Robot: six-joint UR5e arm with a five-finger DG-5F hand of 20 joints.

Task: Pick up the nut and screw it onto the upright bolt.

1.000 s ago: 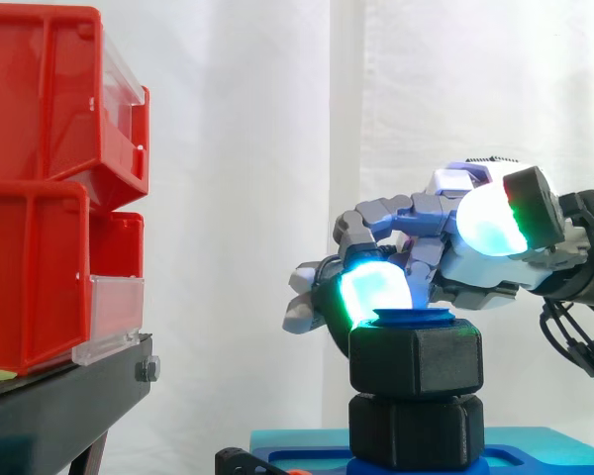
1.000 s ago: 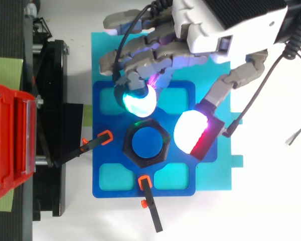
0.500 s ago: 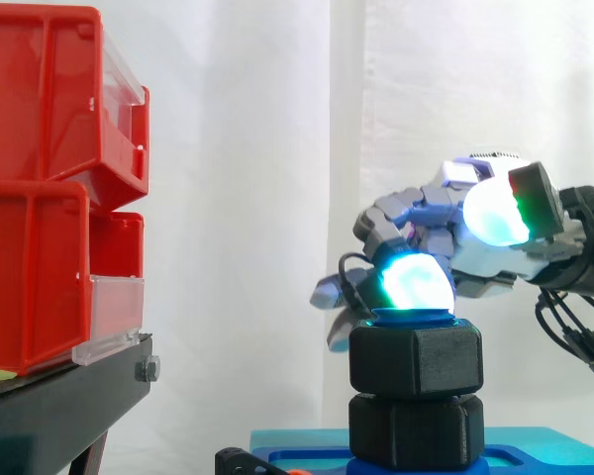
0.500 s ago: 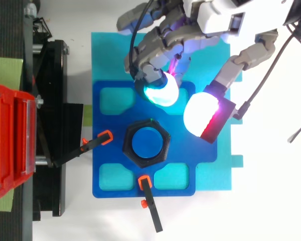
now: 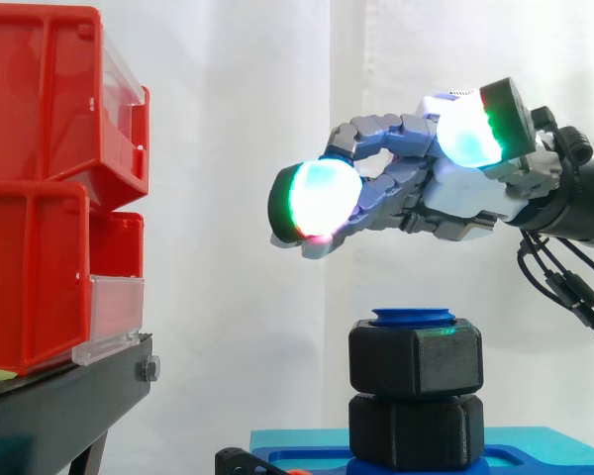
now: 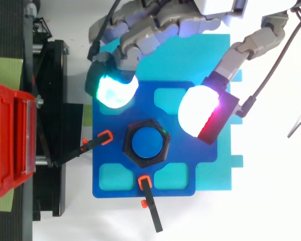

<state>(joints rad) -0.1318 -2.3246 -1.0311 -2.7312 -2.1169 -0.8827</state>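
Side view: the red bins (image 5: 40, 188) stand well to the left, apart from the work. The hand (image 5: 455, 193) hovers above the bolt (image 5: 414, 317), fingers spread wide and holding nothing, likely poised to come down for a turn. The blue plate (image 6: 203, 173) keeps the bolt upright. The nut (image 5: 416, 358) sits threaded just under the bolt's tip.

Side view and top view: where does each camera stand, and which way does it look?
Side view: beside the work, looking level at the nut on the blue bolt; the hand enters from the right.
Top view: overhead, looking down on the same nut; the hand enters from the top edge.
Shared: nut, bolt, hand, red bins.
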